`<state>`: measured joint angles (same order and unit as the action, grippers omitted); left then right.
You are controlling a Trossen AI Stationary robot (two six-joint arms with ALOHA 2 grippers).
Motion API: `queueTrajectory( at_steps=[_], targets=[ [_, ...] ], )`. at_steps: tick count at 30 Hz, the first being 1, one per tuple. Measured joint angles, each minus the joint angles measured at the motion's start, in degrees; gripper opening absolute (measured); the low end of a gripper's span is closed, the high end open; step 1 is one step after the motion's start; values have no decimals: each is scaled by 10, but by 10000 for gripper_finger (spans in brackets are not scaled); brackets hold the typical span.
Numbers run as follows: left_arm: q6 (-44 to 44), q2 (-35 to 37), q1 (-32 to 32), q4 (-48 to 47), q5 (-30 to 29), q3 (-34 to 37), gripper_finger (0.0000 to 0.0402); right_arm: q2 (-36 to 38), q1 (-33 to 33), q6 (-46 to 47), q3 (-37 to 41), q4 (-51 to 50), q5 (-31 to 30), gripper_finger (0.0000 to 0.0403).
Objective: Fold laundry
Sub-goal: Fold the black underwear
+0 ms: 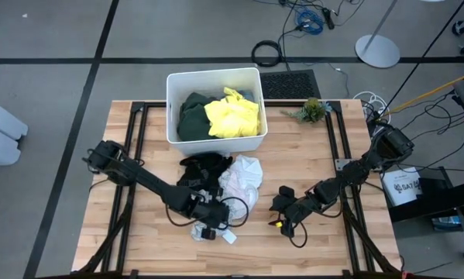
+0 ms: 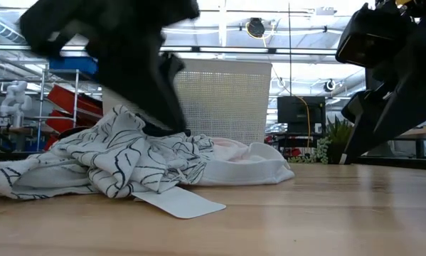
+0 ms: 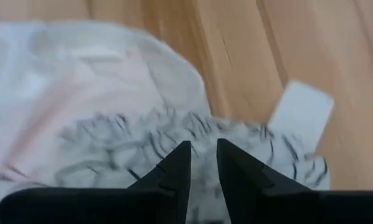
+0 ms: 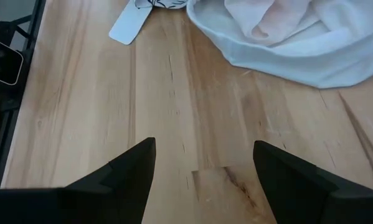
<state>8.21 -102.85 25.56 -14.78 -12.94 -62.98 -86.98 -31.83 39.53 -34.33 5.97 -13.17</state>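
High view shows the left gripper point(image 1: 209, 222) with narrow-set fingers above the crumpled white cloth garment with grey pattern point(image 1: 237, 182), not holding it; right gripper point(image 1: 283, 219) waits open beside. Next the left gripper probably must open and go to the black cloth by the bin

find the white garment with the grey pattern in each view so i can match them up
High view: white patterned garment at table centre, below the bin.
Low view: crumpled at left, white tag in front.
Left wrist view: across the lower middle of the frame, ahead of the left gripper.
Right wrist view: along the top edge.
Shared landmark: the white tag.
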Motion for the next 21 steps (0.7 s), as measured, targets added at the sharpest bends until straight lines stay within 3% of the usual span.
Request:
queueTrajectory(
  at_steps=[6,10,14,18,21],
  targets=[
    [66,50,-11,-120,-107,-42,86,0,0,0,0,-1,0,256],
    [153,114,-51,-220,-120,-45,86,0,0,1,0,-2,0,256],
    [187,173,-119,-281,-95,-40,86,0,0,0,0,-2,0,256],
    [137,175,-182,-279,-13,-33,91,0,0,-1,0,-2,0,256],
    [62,151,-205,-278,10,-32,109,0,0,-1,0,-3,0,256]
  ],
)
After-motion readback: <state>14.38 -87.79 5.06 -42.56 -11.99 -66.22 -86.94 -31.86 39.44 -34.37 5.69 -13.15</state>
